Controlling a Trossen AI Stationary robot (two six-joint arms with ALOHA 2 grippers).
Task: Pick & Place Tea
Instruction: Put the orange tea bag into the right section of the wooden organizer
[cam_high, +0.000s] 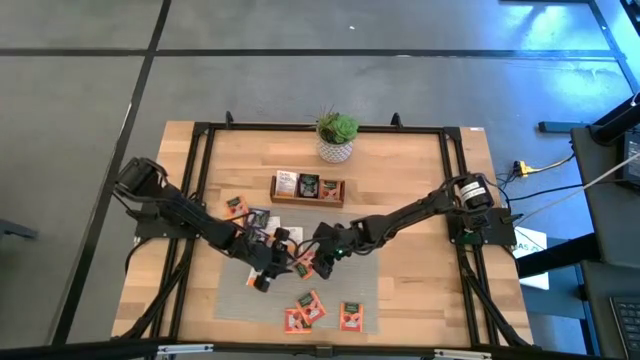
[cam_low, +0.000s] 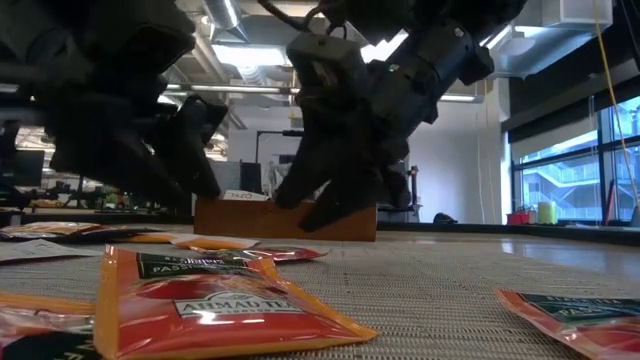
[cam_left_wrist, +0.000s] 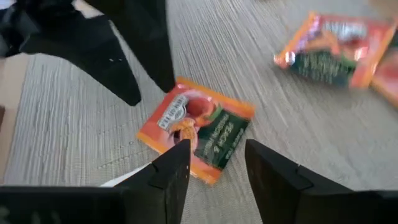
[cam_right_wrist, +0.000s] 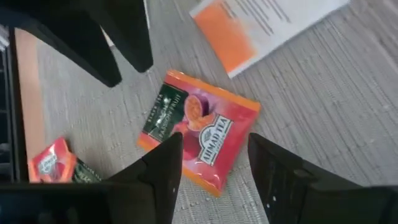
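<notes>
One orange-red and dark green tea packet (cam_left_wrist: 196, 127) (cam_right_wrist: 199, 130) lies flat on the grey ribbed mat (cam_high: 395, 290), near its middle (cam_high: 300, 266). Both grippers hover over this packet from opposite sides. My left gripper (cam_left_wrist: 217, 149) (cam_high: 272, 262) is open, with its fingers astride the packet's near corner. My right gripper (cam_right_wrist: 214, 142) (cam_high: 318, 258) is open too, its fingers astride the packet's other edge. In the low view the right gripper's fingertips (cam_low: 325, 205) stand just above the mat. Neither gripper touches the packet.
More packets lie on the mat's near part (cam_high: 308, 306) (cam_high: 350, 317) (cam_low: 215, 300), and others toward the left (cam_high: 237, 207). A white-and-orange packet (cam_right_wrist: 261, 25) lies close by. The wooden tray (cam_high: 308, 199) holds packets, and behind it stands a potted plant (cam_high: 336, 135).
</notes>
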